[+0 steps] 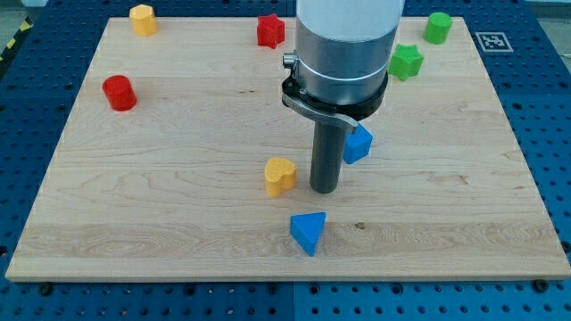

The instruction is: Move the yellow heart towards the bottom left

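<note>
The yellow heart (pixel 280 176) lies on the wooden board (pixel 178 205) a little below its middle. My tip (pixel 324 189) rests on the board just to the right of the heart, with a small gap between them. A blue block (pixel 357 144) sits right behind the rod on its right side, partly hidden. A blue triangle (pixel 309 232) lies below the heart and the tip.
A yellow block (pixel 143 19) is at the top left and a red cylinder (pixel 119 93) at the left. A red block (pixel 270 30) is at the top middle. A green star (pixel 406 61) and a green cylinder (pixel 438 27) are at the top right.
</note>
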Action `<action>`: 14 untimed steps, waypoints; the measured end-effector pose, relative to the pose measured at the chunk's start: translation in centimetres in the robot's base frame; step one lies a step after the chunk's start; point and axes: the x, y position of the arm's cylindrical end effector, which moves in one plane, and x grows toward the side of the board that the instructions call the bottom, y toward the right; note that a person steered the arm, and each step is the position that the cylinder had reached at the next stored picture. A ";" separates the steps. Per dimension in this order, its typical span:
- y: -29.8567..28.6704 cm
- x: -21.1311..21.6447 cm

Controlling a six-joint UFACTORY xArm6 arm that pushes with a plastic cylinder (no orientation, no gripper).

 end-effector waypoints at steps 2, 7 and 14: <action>-4.6 0.0; -14.5 -5.1; -21.3 1.9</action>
